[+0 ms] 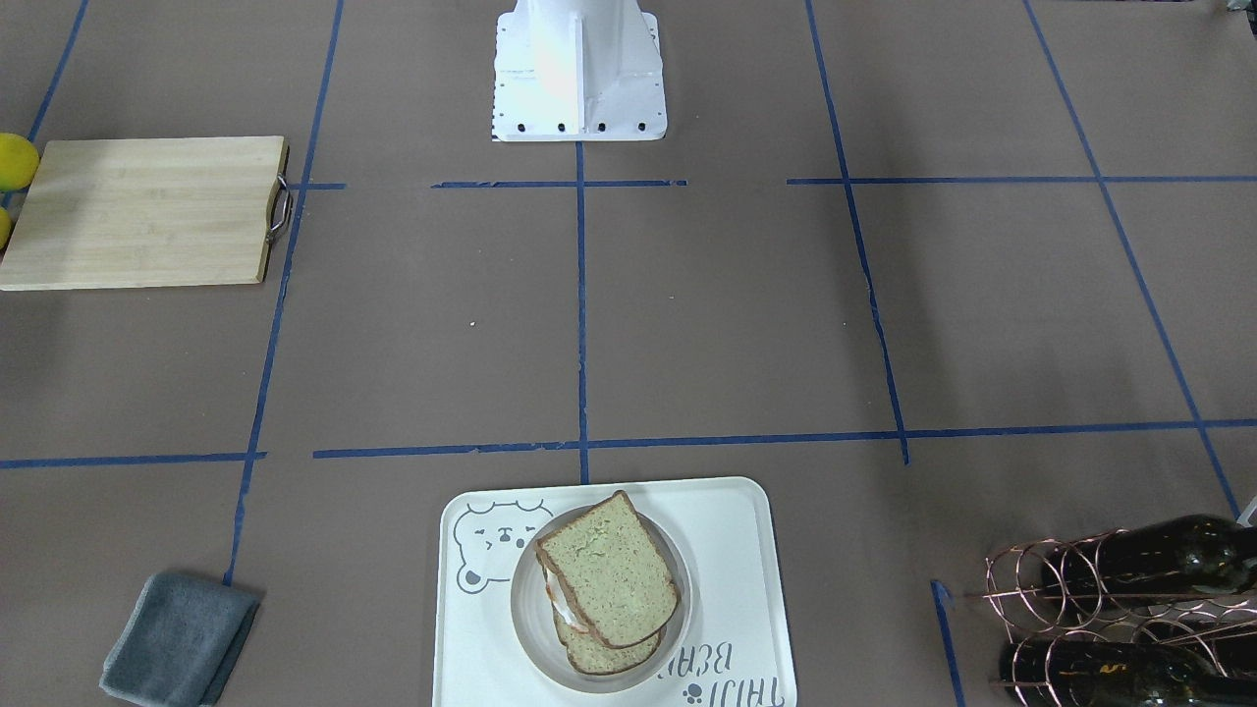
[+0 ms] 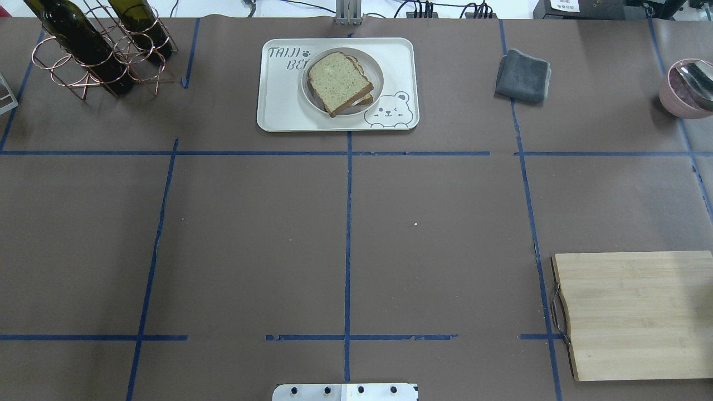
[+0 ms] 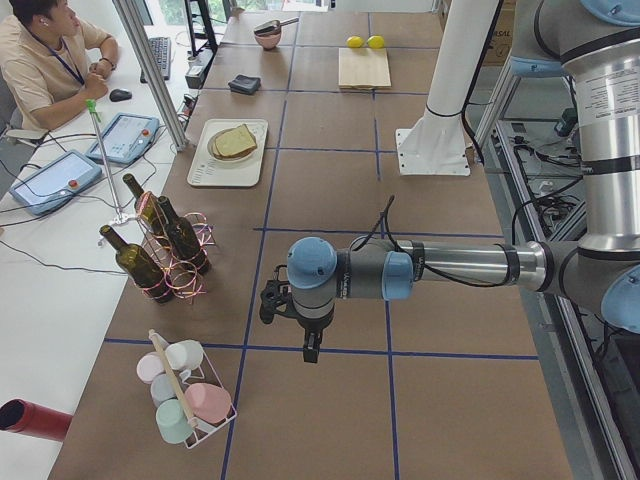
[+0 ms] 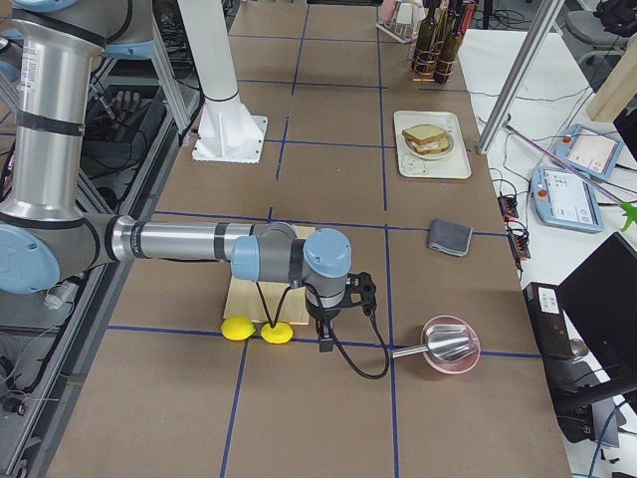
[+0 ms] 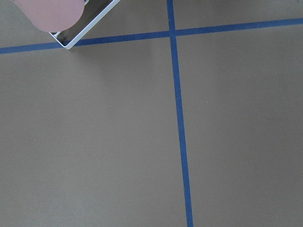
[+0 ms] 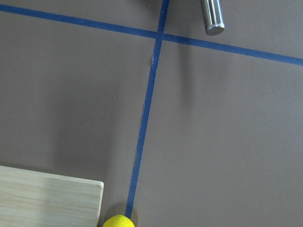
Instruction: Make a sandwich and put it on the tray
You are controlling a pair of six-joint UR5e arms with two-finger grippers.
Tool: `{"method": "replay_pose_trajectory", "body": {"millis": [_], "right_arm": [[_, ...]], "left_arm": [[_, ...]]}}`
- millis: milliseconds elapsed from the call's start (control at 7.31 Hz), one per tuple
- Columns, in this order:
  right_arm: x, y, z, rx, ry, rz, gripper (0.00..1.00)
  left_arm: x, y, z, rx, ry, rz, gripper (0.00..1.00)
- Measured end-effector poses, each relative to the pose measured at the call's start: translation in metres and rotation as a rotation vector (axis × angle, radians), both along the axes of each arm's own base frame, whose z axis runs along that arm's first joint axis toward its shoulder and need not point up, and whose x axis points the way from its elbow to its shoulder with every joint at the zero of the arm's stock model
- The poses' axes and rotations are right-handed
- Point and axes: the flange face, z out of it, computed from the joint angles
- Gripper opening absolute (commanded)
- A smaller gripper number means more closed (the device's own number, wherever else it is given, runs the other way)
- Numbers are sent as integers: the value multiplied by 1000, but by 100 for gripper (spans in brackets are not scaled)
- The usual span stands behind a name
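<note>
The tray lies at the far middle of the table and is taken as the landmark for everything else. Within it the small round bowl is set, and in the bowl the sandwich is stacked: two slices of bread, with a sliver of white and orange egg showing at the edge. The task is therefore judged complete or nearly so, and nothing is seen left to assemble or carry.

The left gripper and right gripper are held well apart from the tray, toward opposite ends of the table. Whether their fingers are parted or closed cannot be told, and no object is seen in either.

The cutting board lies well apart from the tray, nearer the robot on its right. The bottle rack stands to the tray's left and the grey cloth near its right. The pink bowl and lemons are farther off. None touches the tray.
</note>
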Motion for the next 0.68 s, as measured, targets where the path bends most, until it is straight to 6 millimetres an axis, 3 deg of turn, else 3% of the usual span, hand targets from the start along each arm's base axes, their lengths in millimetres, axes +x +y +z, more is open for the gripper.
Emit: {"method": "replay_pose_trajectory", "body": {"millis": [684], "right_arm": [[0, 1, 1, -6, -3, 4, 100]], "left_arm": [[1, -2, 2, 2, 1, 5, 100]]}}
